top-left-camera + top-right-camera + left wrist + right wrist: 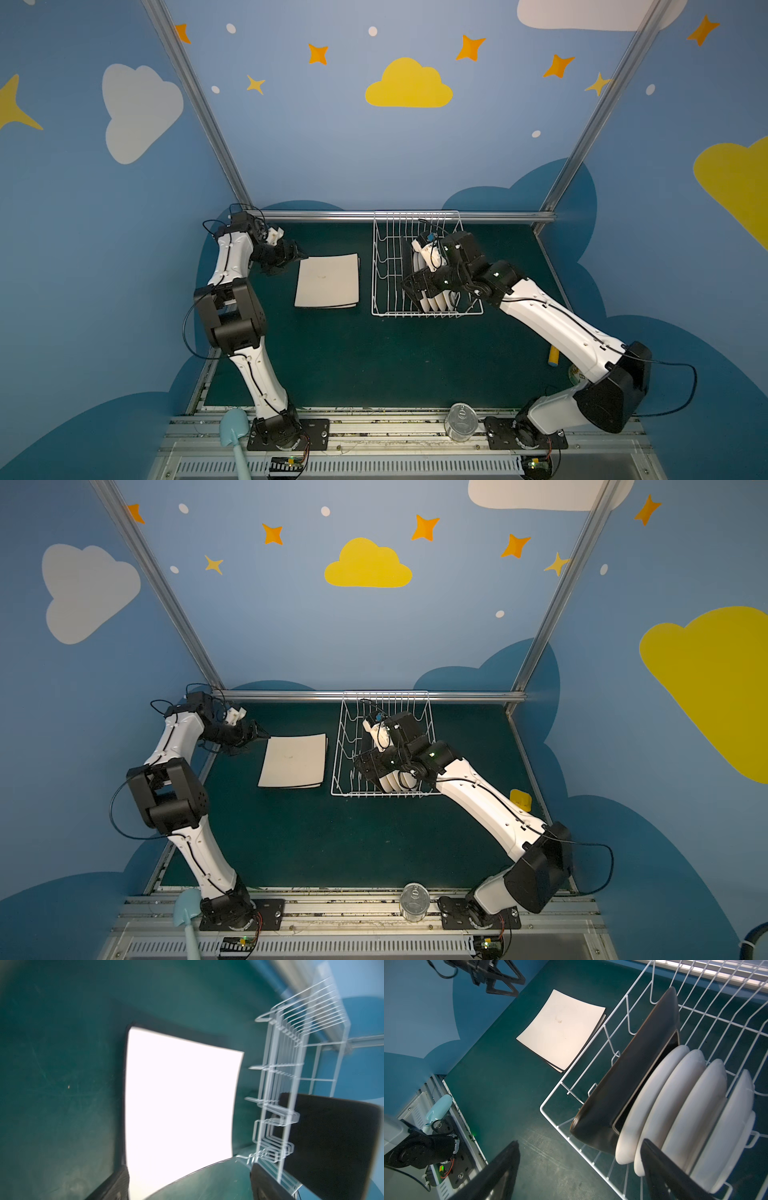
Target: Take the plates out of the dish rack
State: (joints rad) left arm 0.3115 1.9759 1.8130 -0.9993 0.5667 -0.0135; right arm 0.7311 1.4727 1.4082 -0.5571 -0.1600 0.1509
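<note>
Right wrist alone: seemingly seven plates [683, 1109]

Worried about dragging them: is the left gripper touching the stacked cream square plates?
Apart. The right wrist view shows bare table between the open left gripper and the cream square plates.

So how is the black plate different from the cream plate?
The black plate is dark; the cream plate is pale. The black plate stands on edge in the rack; the cream plate lies flat on the table. Both are square.
</note>
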